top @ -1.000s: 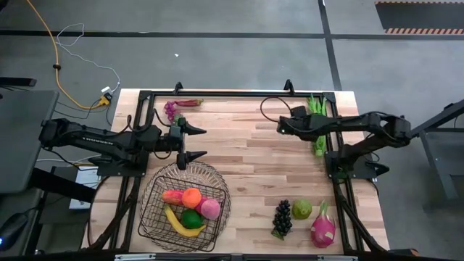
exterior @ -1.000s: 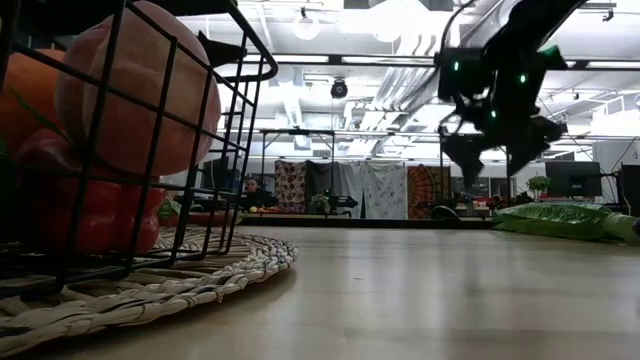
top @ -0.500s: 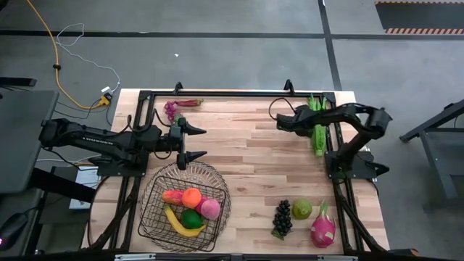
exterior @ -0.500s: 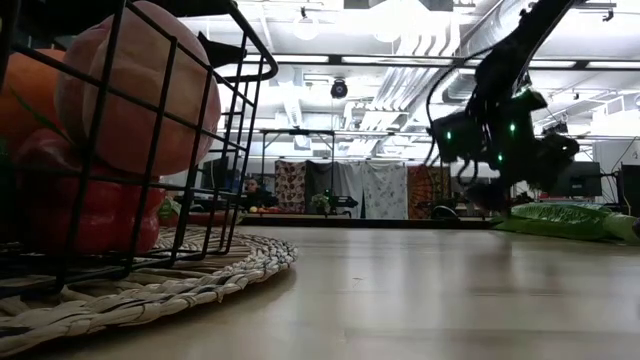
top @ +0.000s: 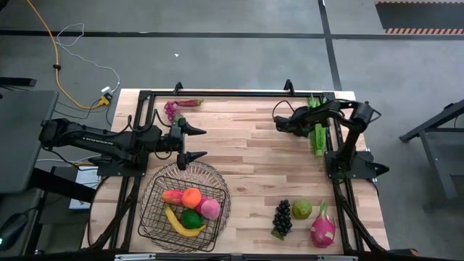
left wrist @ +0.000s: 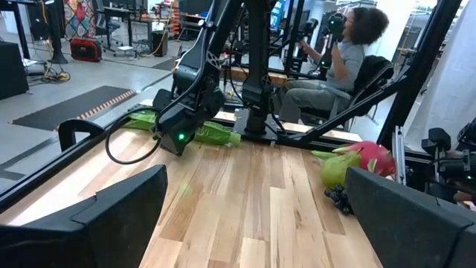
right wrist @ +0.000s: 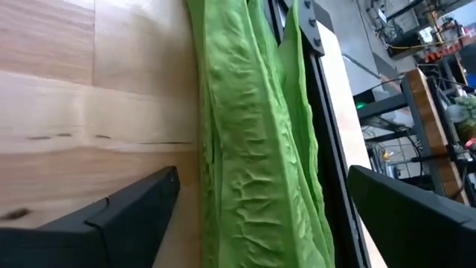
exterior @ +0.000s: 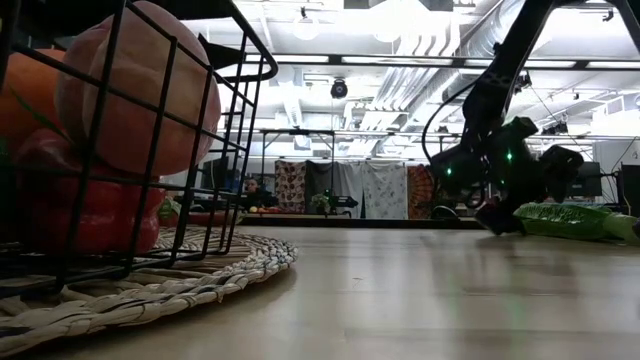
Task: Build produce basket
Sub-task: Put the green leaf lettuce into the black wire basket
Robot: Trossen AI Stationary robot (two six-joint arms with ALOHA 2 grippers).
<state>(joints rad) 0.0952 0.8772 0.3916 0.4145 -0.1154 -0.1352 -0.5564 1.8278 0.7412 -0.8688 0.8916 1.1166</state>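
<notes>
- Surface: wood planks, fills mid of high view.
- My left arm: comes in from frame left, left gripper hangs just above the basket's upper rim; fingers spread wide, nothing btwn them.
- My right arm: upper right of high view, folded back; right gripper low over the surface, just left of the leafy greens. Fingers wide apart, holding nothing; in right wrist view the greens run btwn them.
- Basket: lower left, on a woven mat. Inside: orange, peach, lime, banana, a red-orange piece at left.
- Dragon fruit: lower right, w/ pear & dark grapes just left of it.
- Purple grapes: upper left edge of the surface.
- Person seated beyond the surface, upper right of left wrist view.
</notes>
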